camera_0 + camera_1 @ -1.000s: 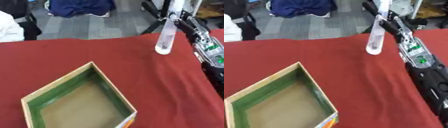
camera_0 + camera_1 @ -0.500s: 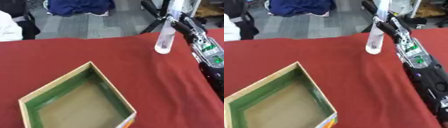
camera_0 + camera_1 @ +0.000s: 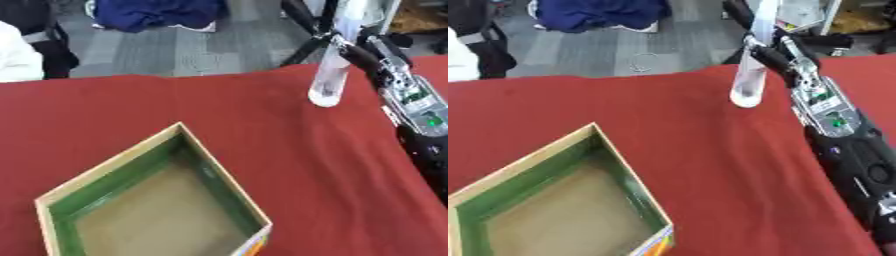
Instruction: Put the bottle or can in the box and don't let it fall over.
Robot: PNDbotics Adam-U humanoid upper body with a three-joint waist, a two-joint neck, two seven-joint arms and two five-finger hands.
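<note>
The bottle, tall, slim and clear, is between the open fingers of my right hand, near the far right side of the red table. It is almost upright, tilted a little, with its rounded base low down by the cloth; whether the base touches the cloth I cannot tell. My fingers are open round its upper part, and my black and silver forearm runs back from there along the right edge of the view, with a small green light on it. The box sits well apart from the bottle, at the near left of the table. It is open at the top, with a pale rim, bright colours outside, a green lining and a brownish floor, and nothing lies in it. My left hand does not show in either view.
</note>
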